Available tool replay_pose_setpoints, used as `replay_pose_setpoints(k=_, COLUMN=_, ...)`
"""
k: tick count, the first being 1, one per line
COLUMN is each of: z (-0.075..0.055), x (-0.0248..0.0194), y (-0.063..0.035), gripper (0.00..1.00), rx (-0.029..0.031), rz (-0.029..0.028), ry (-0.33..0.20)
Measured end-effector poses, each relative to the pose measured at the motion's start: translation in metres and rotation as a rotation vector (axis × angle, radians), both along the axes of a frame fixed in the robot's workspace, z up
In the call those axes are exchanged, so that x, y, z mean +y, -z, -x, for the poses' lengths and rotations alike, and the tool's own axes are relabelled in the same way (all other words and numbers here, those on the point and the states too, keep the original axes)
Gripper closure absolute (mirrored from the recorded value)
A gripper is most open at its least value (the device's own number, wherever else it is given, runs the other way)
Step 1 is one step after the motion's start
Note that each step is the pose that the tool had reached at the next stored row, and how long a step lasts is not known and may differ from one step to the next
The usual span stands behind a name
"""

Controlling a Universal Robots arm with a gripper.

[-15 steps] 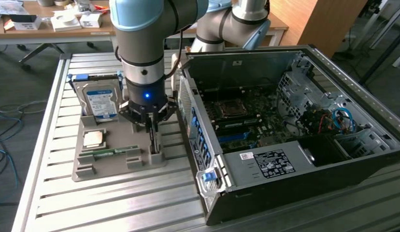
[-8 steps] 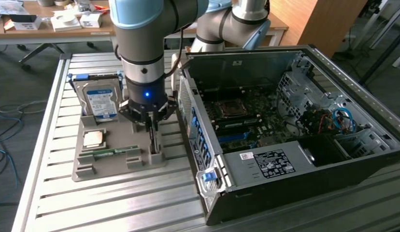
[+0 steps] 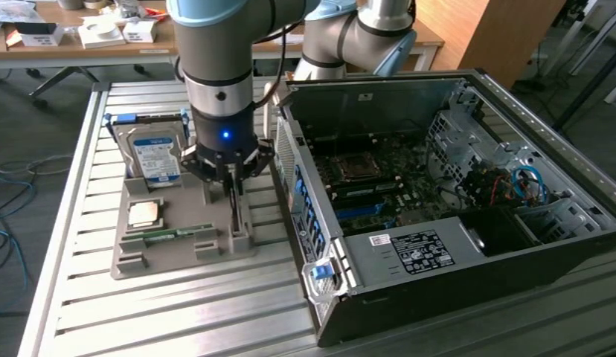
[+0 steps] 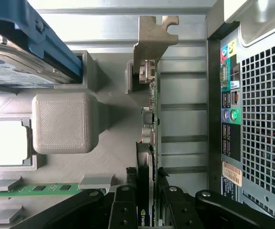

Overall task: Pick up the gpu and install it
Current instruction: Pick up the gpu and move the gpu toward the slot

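The gpu [image 3: 234,206] stands on edge in a slot of the grey holder tray [image 3: 169,256] on the slatted table, to the exterior view's left of the open computer case [image 3: 417,249]. In the wrist view the gpu [image 4: 147,143] appears edge-on, its pale metal bracket [image 4: 152,43] at the far end. My gripper [image 3: 231,178] hangs straight down over it. The black fingers [image 4: 124,210] press against both faces of the card, so the gripper [image 4: 146,202] is shut on it. The card's lower edge still sits in the tray.
The tray also holds a blue-labelled hard drive [image 3: 154,158], a square processor [image 3: 146,214] and a green RAM stick [image 3: 169,236]. The case's perforated rear panel [image 4: 261,119] stands close beside the card. The motherboard [image 3: 387,186] lies exposed inside the case.
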State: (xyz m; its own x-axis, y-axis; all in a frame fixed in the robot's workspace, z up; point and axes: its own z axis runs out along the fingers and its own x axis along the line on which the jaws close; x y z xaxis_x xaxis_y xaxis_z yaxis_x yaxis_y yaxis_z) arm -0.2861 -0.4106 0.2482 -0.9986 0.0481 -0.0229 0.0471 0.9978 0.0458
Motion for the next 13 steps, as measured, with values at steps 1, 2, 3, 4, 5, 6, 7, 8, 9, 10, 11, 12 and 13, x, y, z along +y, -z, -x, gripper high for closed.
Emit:
replay_pose_setpoints(k=1, z=0.000, x=0.0000, y=-0.0028, gripper=0.73, rx=-0.0001, rz=-0.0001, ry=0.000)
replay_pose_setpoints(k=2, z=0.000, x=0.0000, y=-0.0057, gripper=0.73, rx=0.0000, rz=0.0000, ry=0.000)
replay_pose_setpoints(k=3, z=0.000, x=0.0000, y=-0.0085, gripper=0.73, rx=-0.0001, rz=-0.0001, ry=0.000)
replay_pose_setpoints(k=4, z=0.000, x=0.0000, y=-0.0112, gripper=0.73, rx=0.0000, rz=0.0000, ry=-0.001)
replay_pose_setpoints(k=5, z=0.000, x=0.0000, y=-0.0136, gripper=0.73, rx=0.0000, rz=0.0000, ry=-0.001)
replay_pose_setpoints(k=6, z=0.000, x=0.0000, y=-0.0159, gripper=0.73, rx=0.0000, rz=0.0000, ry=-0.001)
replay_pose_setpoints(k=7, z=0.000, x=0.0000, y=-0.0180, gripper=0.73, rx=0.0000, rz=-0.0001, ry=-0.001)
replay_pose_setpoints(k=8, z=0.000, x=0.0000, y=-0.0202, gripper=0.73, rx=0.0001, rz=0.0000, ry=-0.001)
replay_pose_setpoints(k=9, z=0.000, x=0.0000, y=-0.0222, gripper=0.73, rx=0.0000, rz=-0.0001, ry=-0.001)
replay_pose_setpoints(k=10, z=0.000, x=0.0000, y=-0.0242, gripper=0.73, rx=0.0000, rz=-0.0001, ry=-0.002)
replay_pose_setpoints(k=11, z=0.000, x=0.0000, y=-0.0263, gripper=0.73, rx=0.0000, rz=-0.0001, ry=-0.002)
replay_pose_setpoints(k=12, z=0.000, x=0.0000, y=-0.0284, gripper=0.73, rx=0.0000, rz=-0.0001, ry=-0.002)
replay_pose_setpoints(k=13, z=0.000, x=0.0000, y=-0.0304, gripper=0.73, rx=0.0000, rz=-0.0001, ry=-0.002)
